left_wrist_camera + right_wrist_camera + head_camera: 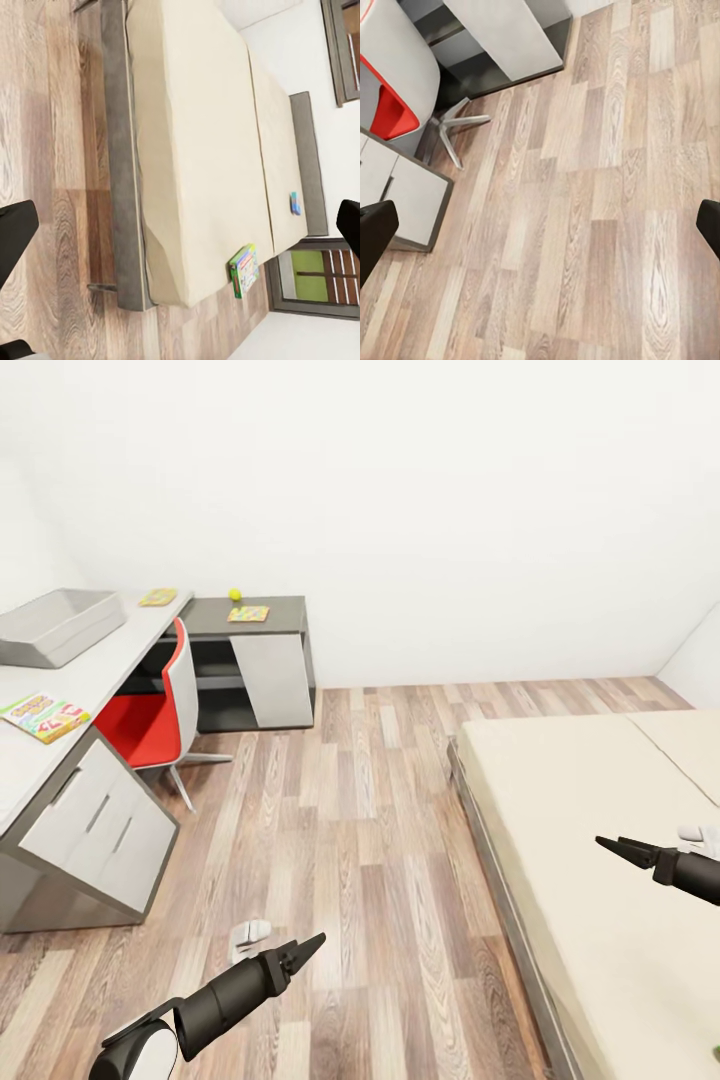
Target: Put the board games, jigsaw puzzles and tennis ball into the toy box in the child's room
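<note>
The pale grey toy box stands on the L-shaped table at the left. A colourful board game lies on the table's near part. One jigsaw puzzle lies beyond the toy box, and another is on the dark wing beside the tennis ball. The bed fills the right. In the left wrist view, a green board game and a small blue one lie on the bed. My left gripper hangs open over the floor. My right gripper is open over the mattress. Both are empty.
A red and white swivel chair is tucked at the table's inner corner, also seen in the right wrist view as the chair. Wooden floor stretches between table and bed. White walls close the room behind.
</note>
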